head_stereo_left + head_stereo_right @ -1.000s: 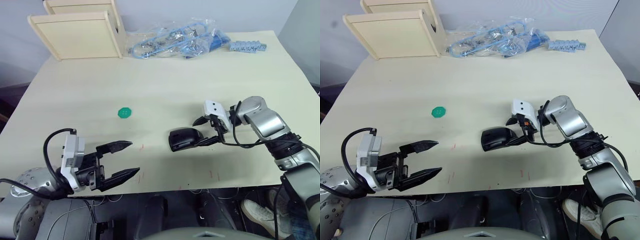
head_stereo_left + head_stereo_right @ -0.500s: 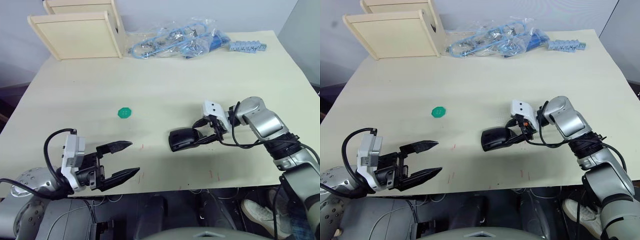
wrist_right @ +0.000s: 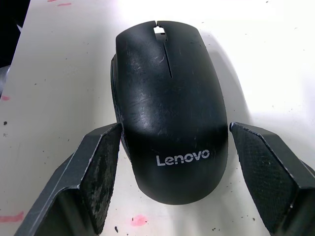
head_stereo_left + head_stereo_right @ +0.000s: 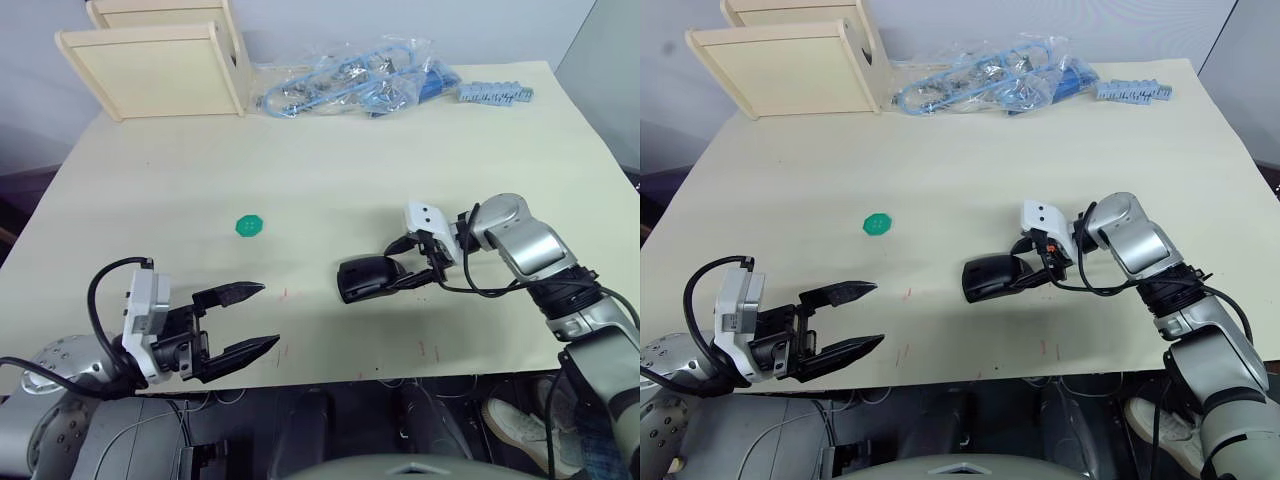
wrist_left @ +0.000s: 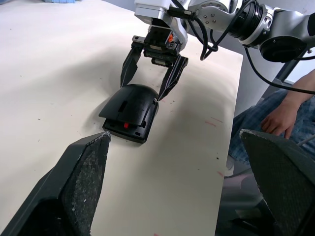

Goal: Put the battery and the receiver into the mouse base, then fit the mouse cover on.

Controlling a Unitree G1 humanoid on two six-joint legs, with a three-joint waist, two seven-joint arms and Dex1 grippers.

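Right hand (image 4: 418, 262) is spread open around the rear end of the mouse cover (image 3: 170, 118), one finger on each side, with no clear gap visible either side in the right wrist view. Cover sits on the mouse base (image 5: 129, 129), the pair lying just left of this hand on the surface (image 4: 330, 170), long axis running left-right, the lettered end toward the hand. Cover is smooth black, scuffed, with white lettering; a red spot shows at the base's left end under the cover's edge. Left hand (image 4: 245, 318) hovers open at the near left, well apart, so the right is far nearer.
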